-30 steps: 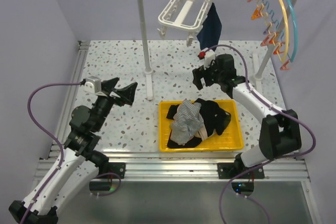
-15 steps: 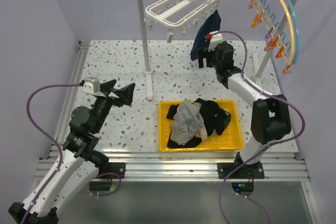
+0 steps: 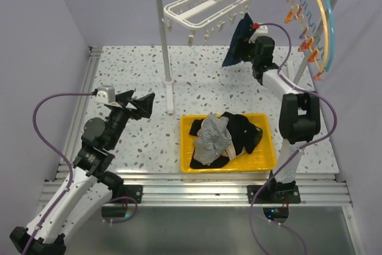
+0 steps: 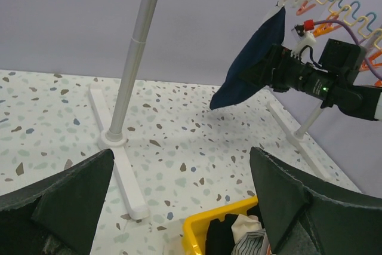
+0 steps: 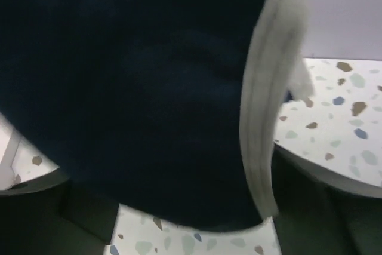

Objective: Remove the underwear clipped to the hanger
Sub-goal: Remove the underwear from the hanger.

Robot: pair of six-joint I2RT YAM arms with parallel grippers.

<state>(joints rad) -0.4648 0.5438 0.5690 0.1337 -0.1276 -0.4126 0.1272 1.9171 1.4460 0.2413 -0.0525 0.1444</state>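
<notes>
Closing firmly on the navy underwear (image 4: 253,64), clipped beneath the white hanger (image 3: 206,5), is our aim; the right end effector (image 3: 241,52) gapes around it, released; we should pull downward steadily.

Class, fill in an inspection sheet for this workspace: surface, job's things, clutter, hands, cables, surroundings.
Surface: speckled table, metal-framed.
Job's things: navy underwear clipped to white hanger; striped garment and black garment piled in yellow tray.
Clutter: curved hanger with orange clips on the rail.
Hands: left hand open, above the table; right hand open, fingers either side of the navy underwear.
Cables: purple cable loops at each arm.
Surroundings: lilac walls; rack pole.
</notes>
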